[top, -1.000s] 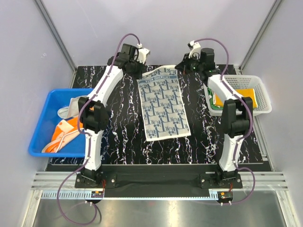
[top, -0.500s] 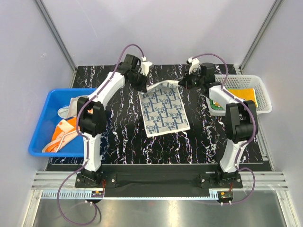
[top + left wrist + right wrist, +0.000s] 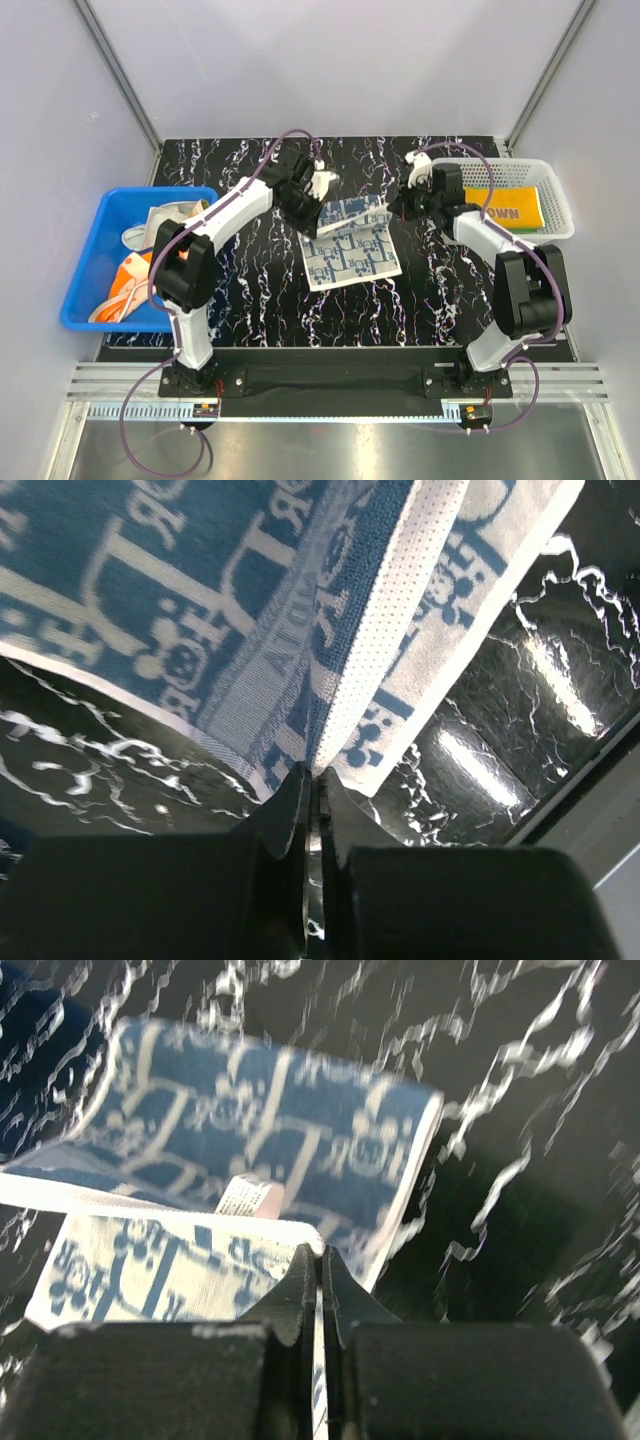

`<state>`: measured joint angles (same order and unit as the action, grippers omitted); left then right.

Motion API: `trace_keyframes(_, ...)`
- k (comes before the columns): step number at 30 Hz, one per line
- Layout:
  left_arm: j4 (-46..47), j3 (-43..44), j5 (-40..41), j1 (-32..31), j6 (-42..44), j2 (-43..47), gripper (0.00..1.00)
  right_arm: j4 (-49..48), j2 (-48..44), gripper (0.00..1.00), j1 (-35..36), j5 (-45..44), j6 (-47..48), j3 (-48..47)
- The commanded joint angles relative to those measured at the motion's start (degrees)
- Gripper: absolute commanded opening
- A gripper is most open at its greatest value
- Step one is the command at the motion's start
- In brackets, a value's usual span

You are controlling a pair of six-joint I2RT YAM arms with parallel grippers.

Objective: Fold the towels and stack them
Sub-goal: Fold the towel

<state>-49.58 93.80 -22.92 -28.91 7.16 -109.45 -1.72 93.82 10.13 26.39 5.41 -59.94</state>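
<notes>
The white towel with the navy pattern (image 3: pixel 350 245) lies mid-table, its far half lifted and carried over toward the near half. My left gripper (image 3: pixel 316 215) is shut on its far left corner, which shows pinched in the left wrist view (image 3: pixel 318 765). My right gripper (image 3: pixel 392 210) is shut on its far right corner, pinched in the right wrist view (image 3: pixel 320 1248). The orange-yellow towel with brown lettering (image 3: pixel 510 207) lies in the white mesh basket (image 3: pixel 560 205), a green towel edge beside it. The fox towel (image 3: pixel 130 275) and a beige cloth (image 3: pixel 165 218) sit in the blue bin (image 3: pixel 85 260).
The blue bin stands at the table's left edge and the mesh basket at the far right. The black marbled table (image 3: pixel 250 290) ends at a metal rail in front. Grey walls close in the back and sides.
Both grippers have pulled the towel's far edge up and toward the near side, so the flat towel is now half folded over itself. The arms have drawn in from the back of the table.
</notes>
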Motion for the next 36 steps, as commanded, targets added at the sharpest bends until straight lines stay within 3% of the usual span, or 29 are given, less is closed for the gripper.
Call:
trace_keyframes(1, 1.6, -4.8, -1.2, -0.6, -2.2, 4.4, 0.01, -2.1, -4.4, 0.0, -0.1, -2.2, -2.9, 3.7)
trace_keyframes(10, 4.7, -13.1, -2.9, -3.4, -4.7, 7.8, 0.03, -1.2, -8.3, 0.03, 0.0, -1.9, -9.7, 10.5)
trace_keyframes(13, 4.8, -15.5, -5.5, -4.4, -5.1, 8.5, 0.13, 0.4, -10.1, 0.15, 0.0, -2.8, -12.3, 12.2)
trace_keyframes(15, 5.0, -16.6, -6.8, -5.0, -5.8, 9.4, 0.23, 3.8, -11.5, 0.32, 0.0, -3.2, -13.7, 12.8)
trace_keyframes(17, 4.1, -17.6, -9.0, -5.2, -5.8, 10.3, 0.32, 8.3, -12.5, 0.34, 0.0, -4.8, -15.0, 12.6)
trace_keyframes(19, 2.5, -17.8, -10.4, -5.2, -5.1, 10.5, 0.53, 8.7, -14.2, 0.38, 0.0, -4.2, -16.8, 13.2)
trace_keyframes(20, 2.3, -17.6, -10.4, -5.2, -5.3, 10.7, 0.57, 8.7, -14.8, 0.39, 0.0, -4.2, -18.4, 13.4)
trace_keyframes(24, 3.3, -16.9, -4.3, -4.3, -8.6, 10.2, 0.54, 7.9, -12.1, 0.43, 0.0, -2.8, -21.2, 11.6)
trace_keyframes(29, 9.3, -17.4, 3.0, 3.5, -16.5, 8.1, 0.35, 11.8, -4.5, 0.44, 2.5, -5.6, -21.5, 7.8)
trace_keyframes(36, 10.7, -7.6, 6.9, 9.8, -20.1, -1.2, 0.34, 13.8, 1.0, 0.41, 6.6, -12.7, -23.4, 6.1)
